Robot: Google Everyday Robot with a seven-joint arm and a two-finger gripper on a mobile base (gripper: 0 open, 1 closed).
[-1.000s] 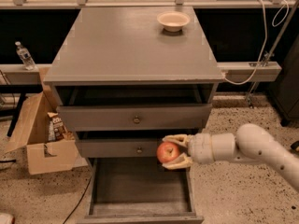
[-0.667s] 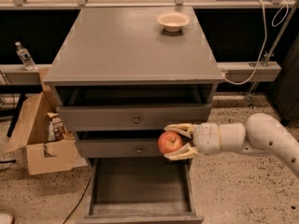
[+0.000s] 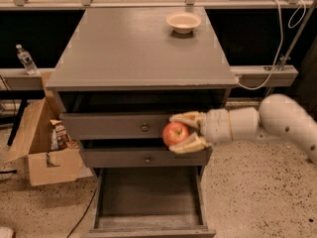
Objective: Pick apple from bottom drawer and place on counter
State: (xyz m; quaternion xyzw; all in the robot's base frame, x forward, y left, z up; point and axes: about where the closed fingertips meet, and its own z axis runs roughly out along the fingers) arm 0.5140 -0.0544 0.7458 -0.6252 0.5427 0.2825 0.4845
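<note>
My gripper (image 3: 179, 132) comes in from the right on a white arm and is shut on the red apple (image 3: 175, 134), held between two pale fingers (image 3: 187, 118). It holds the apple in front of the two upper drawers, above the bottom drawer (image 3: 148, 202), which is pulled out with a bare floor. The grey counter (image 3: 129, 48) lies above and behind the apple.
A cream bowl (image 3: 184, 22) stands at the counter's back right. An open cardboard box (image 3: 42, 143) with items sits on the floor to the left. A plastic bottle (image 3: 25, 59) stands on the pale ledge at left. A cable (image 3: 277, 43) hangs at the right.
My gripper has lifted the apple from in front of the middle drawer up to the level of the top drawer's front.
</note>
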